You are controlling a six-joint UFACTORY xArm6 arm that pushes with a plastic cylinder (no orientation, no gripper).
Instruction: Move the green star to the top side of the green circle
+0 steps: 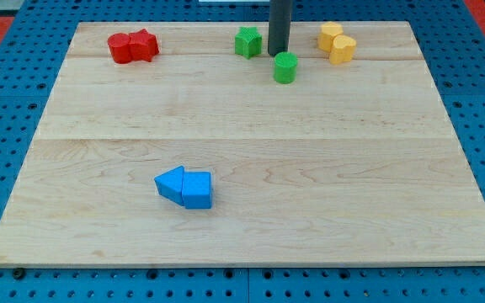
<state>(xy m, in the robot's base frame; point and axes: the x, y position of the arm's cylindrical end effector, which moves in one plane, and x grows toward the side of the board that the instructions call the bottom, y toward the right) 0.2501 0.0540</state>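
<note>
The green star (247, 41) lies near the view's top edge of the wooden board (242, 202), a little left of centre. The green circle (285, 67) stands just below and to the right of it. My tip (278, 53) is down on the board between them, right of the star and touching or nearly touching the circle's upper left edge. The star and circle are apart.
Two red blocks (133, 45) sit together at the top left. Two yellow blocks (337, 42) sit together at the top right, close to the circle. Two blue blocks (185, 187) lie together at the lower left of centre.
</note>
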